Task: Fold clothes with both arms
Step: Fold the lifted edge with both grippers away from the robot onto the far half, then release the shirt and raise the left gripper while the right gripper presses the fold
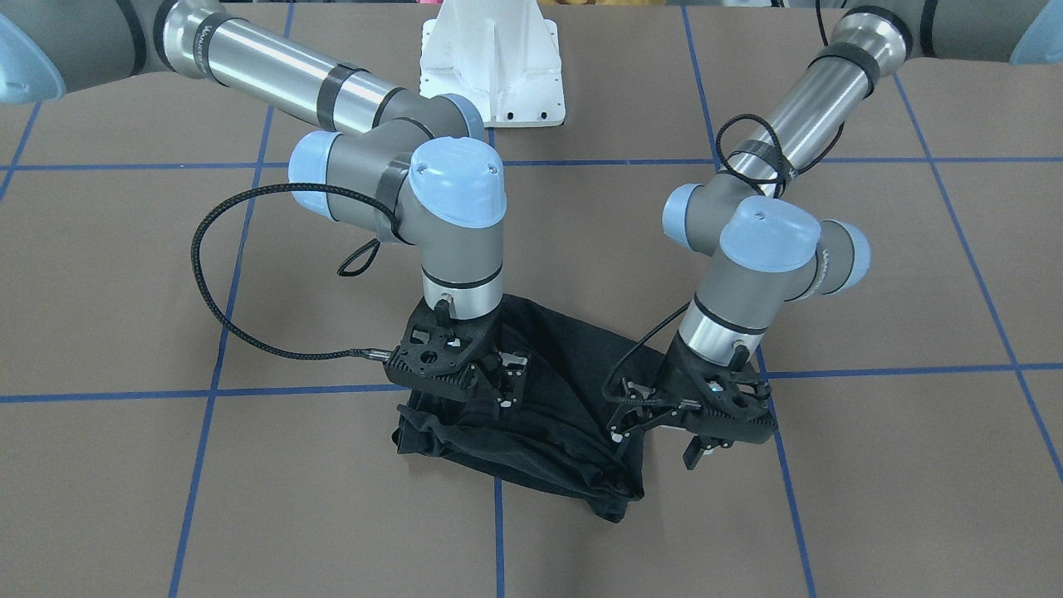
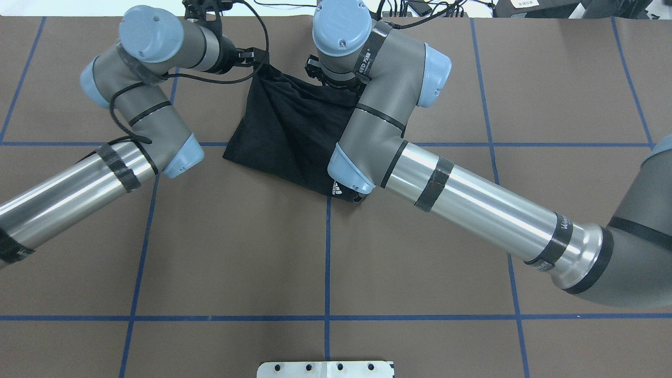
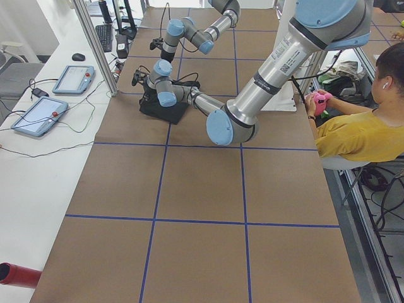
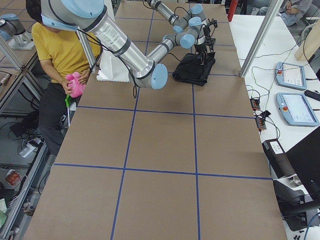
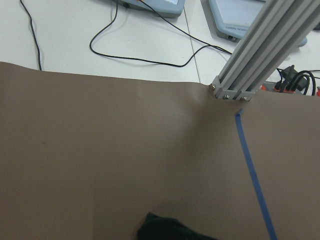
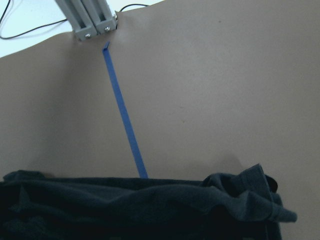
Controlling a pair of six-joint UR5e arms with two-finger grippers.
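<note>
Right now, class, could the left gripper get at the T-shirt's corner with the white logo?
Probably not easily: the right arm hangs over that logo corner of the T-shirt, and the left gripper sits at the opposite, far edge.

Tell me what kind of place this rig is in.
Probably a robotics lab workcell: table gridded with blue tape, teach pendants on the side bench, aluminium frame post.

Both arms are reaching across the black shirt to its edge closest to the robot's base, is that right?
No. The left gripper and right gripper are across the black T-shirt at its edge farthest from the white base, not closest; the overhead view shows it.
</note>
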